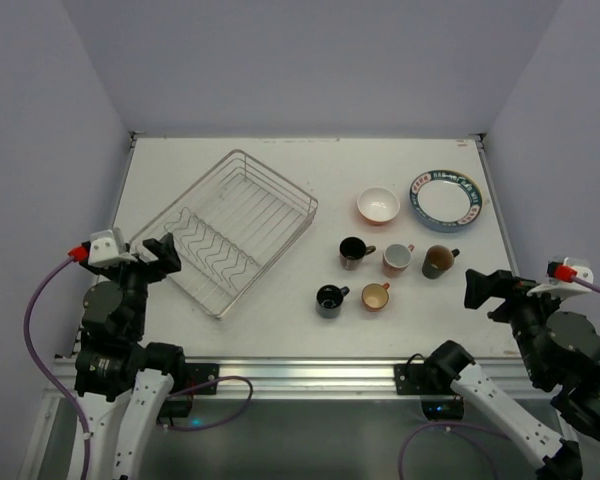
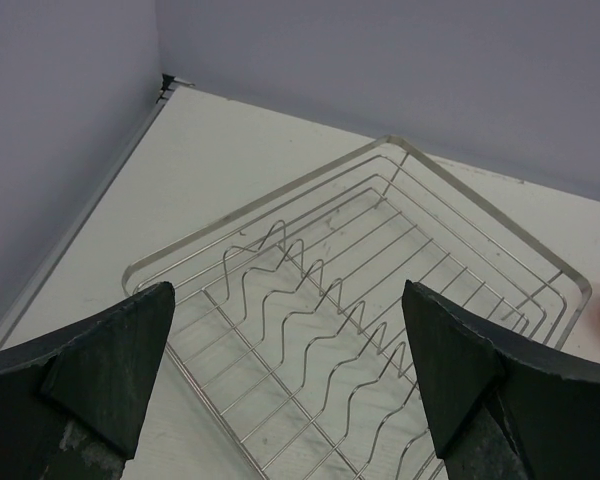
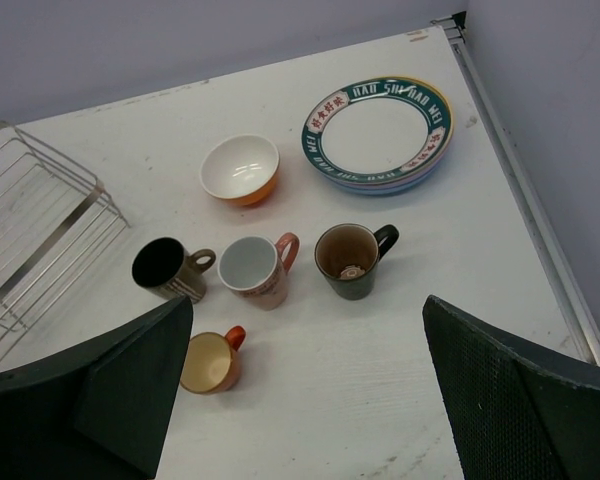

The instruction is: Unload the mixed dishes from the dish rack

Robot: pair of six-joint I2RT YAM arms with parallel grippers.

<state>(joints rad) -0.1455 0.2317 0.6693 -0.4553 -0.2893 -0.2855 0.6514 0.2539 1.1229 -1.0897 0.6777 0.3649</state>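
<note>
While my left gripper (image 2: 288, 300) hangs spread wide just before the dish rack (image 2: 490, 213), my right gripper (image 3: 308, 305), likewise agape, faces the mugs (image 3: 260, 270), orange bowl (image 3: 240, 168) and stacked plates (image 3: 375, 135) on the table (image 3: 380, 400).

The rack (image 1: 235, 228) is silver wire, the tabletop (image 1: 280, 330) white. The bowl (image 3: 240, 170) is orange, white inside; the top plate (image 3: 377, 135) white with a dark green lettered rim. There is an orange mug (image 3: 212, 362), a pink mug (image 3: 258, 270), a black mug (image 1: 330, 299).
</note>
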